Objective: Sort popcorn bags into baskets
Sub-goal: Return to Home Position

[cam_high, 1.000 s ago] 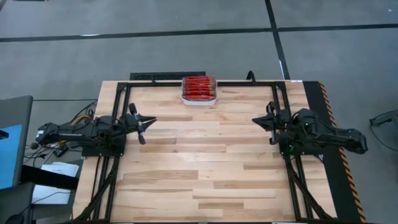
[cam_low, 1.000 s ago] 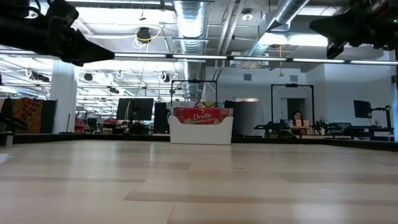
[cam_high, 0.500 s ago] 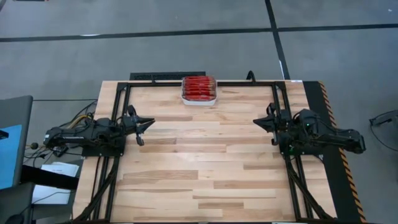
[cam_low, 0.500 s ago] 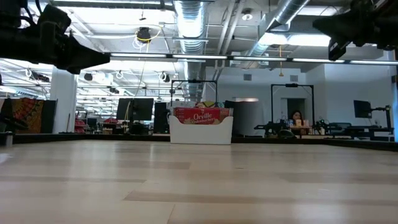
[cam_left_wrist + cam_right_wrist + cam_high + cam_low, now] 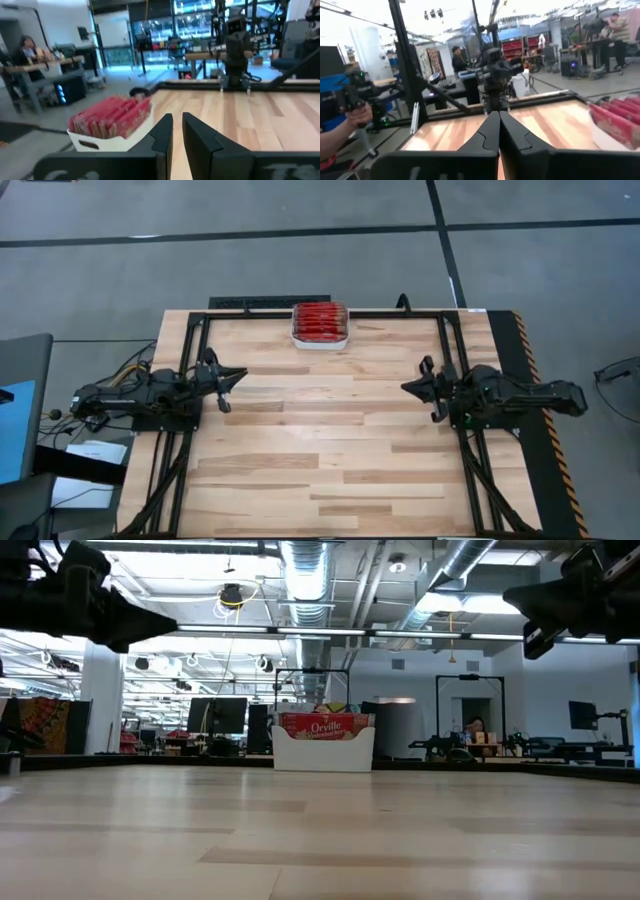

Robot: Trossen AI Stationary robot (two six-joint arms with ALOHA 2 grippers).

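The white basket [image 5: 320, 338] stands at the middle of the table's far edge, and several red popcorn bags [image 5: 320, 321] stand on edge inside it, packed side by side. The low view shows the basket [image 5: 323, 753] with the bags [image 5: 325, 725] sticking up above its rim. My left gripper [image 5: 243, 375] hovers over the table's left side, shut and empty; its own wrist view [image 5: 177, 122] shows only a slim gap between the fingers. My right gripper [image 5: 405, 387] hovers over the right side, shut and empty [image 5: 499, 120]. Both point level toward the table's middle.
A black metal frame [image 5: 200, 360] runs along the left, far and right sides of the wooden table top [image 5: 320, 440], whose middle and near parts are bare wood. A person's hand with a handle [image 5: 350, 112] shows beyond the table's near edge.
My right gripper has sunk a little and swung toward the table's near edge, staying shut and empty. The basket and the bags have kept still.
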